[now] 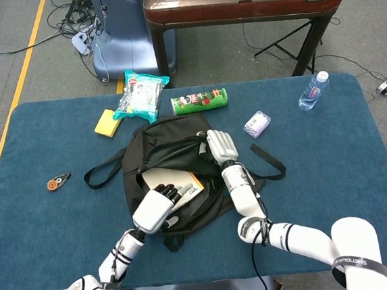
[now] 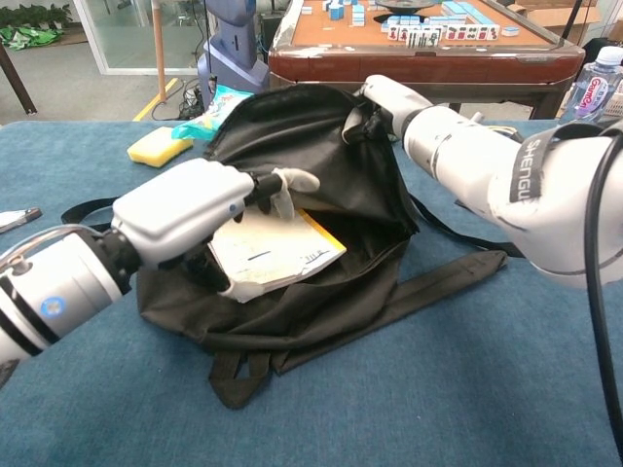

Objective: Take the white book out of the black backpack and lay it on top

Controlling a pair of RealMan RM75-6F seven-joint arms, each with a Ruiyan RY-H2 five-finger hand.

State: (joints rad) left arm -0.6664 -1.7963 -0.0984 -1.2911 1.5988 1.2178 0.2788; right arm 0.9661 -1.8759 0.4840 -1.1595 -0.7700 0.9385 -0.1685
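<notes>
The floppy black fabric backpack point(image 2: 321, 195) lies open on the blue table point(image 1: 331, 173). My right hand point(image 2: 384, 97) grips its upper flap, lifting the mouth wide. My left hand point(image 2: 195, 209) grips the white paperback book point(image 2: 277, 255), half out of the opening. I should draw it toward me, low and level, clear of the fabric lip.

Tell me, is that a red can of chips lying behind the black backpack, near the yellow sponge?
Not red: the can of chips is green, as the head view shows. It does lie behind the black backpack, near the yellow sponge.
</notes>
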